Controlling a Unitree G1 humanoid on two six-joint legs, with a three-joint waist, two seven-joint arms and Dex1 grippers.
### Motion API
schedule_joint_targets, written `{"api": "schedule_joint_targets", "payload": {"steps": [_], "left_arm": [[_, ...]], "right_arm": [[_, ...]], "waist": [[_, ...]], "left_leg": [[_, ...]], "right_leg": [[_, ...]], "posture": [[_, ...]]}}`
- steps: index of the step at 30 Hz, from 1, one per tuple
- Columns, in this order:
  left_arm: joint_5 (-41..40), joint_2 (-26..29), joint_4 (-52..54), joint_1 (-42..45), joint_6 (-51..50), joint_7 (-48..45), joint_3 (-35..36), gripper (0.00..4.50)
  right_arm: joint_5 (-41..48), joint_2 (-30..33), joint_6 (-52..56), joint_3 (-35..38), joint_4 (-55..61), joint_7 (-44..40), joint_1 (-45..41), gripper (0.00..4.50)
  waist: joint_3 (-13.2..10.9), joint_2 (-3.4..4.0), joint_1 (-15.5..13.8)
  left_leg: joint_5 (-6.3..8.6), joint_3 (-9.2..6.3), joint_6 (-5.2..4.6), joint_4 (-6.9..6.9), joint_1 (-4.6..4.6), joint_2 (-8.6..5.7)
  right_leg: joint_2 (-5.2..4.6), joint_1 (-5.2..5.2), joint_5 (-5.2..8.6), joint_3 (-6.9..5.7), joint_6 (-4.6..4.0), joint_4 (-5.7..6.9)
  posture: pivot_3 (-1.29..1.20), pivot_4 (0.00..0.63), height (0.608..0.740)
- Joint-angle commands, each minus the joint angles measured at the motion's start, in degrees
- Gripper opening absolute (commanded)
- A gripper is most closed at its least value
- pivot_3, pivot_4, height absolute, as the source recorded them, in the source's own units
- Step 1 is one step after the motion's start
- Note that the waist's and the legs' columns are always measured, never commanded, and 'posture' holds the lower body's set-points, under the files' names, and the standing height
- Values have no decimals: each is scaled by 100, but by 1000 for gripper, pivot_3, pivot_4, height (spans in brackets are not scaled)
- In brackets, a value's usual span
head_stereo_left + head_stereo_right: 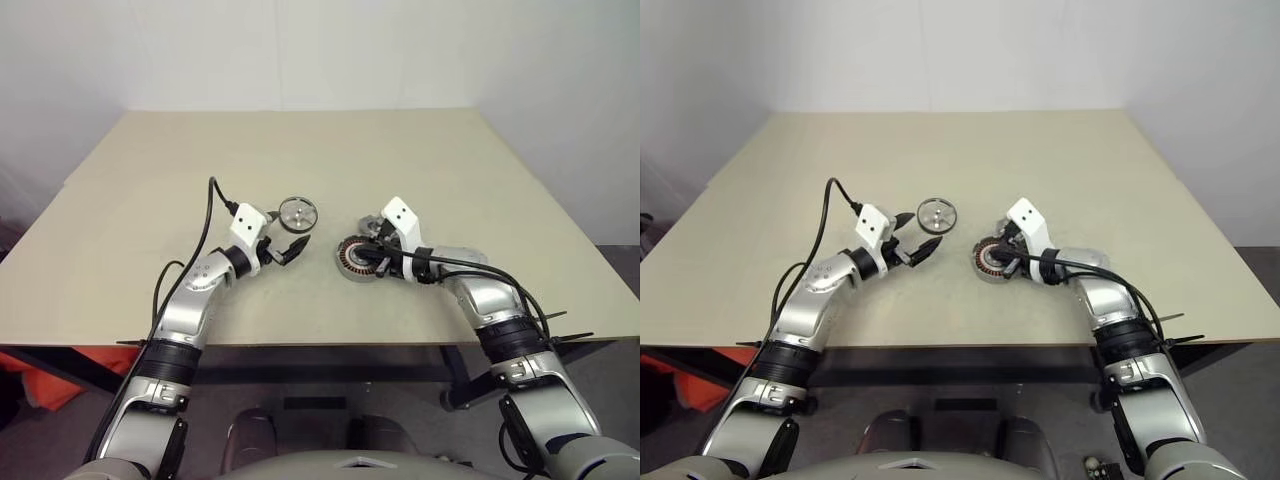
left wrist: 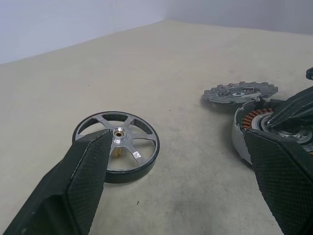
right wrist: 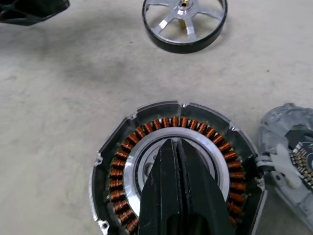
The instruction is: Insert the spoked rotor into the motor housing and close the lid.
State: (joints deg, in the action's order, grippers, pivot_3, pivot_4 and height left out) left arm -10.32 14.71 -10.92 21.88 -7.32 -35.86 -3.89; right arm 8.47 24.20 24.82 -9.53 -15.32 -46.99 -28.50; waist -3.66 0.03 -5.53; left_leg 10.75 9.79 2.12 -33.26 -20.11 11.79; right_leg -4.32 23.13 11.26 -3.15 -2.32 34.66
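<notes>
While the table (image 1: 120, 200) carries all three parts near its middle, well in from every edge, the housing (image 1: 358, 259) sits beside the lid (image 1: 370, 224), with the rotor (image 1: 298, 212) apart. Right gripper (image 3: 177, 147): fingers pressed together over the housing's pale centre, gripping nothing. Left gripper (image 1: 283, 245): spread wide, empty, near the rotor. Rotor likely rigid, slick; best pinched across its rim.

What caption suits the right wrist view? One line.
Shut right gripper over the motor housing; spoked rotor beyond, lid beside.
</notes>
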Motion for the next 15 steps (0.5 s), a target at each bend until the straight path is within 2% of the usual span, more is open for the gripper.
{"api": "schedule_joint_targets", "payload": {"steps": [1, 15], "left_arm": [[-15, 32, 129, 56, 82, 26, 71, 4500], [-3, 16, 153, 41, 74, 44, 57, 4500]], "right_arm": [[-69, 1, 14, 75, -77, 124, -101, 30], [166, 90, 194, 239, 572, 45, -359, 30]], "waist": [[0, 0, 0], [0, 0, -1]], "left_leg": [[0, 0, 0, 0, 3, 0], [0, 0, 1, 3, -9, 0]], "right_leg": [[0, -3, 0, 0, 0, 0], [0, 8, -10, 0, -17, -1]], "posture": [[0, 0, 740], [0, 0, 740]]}}
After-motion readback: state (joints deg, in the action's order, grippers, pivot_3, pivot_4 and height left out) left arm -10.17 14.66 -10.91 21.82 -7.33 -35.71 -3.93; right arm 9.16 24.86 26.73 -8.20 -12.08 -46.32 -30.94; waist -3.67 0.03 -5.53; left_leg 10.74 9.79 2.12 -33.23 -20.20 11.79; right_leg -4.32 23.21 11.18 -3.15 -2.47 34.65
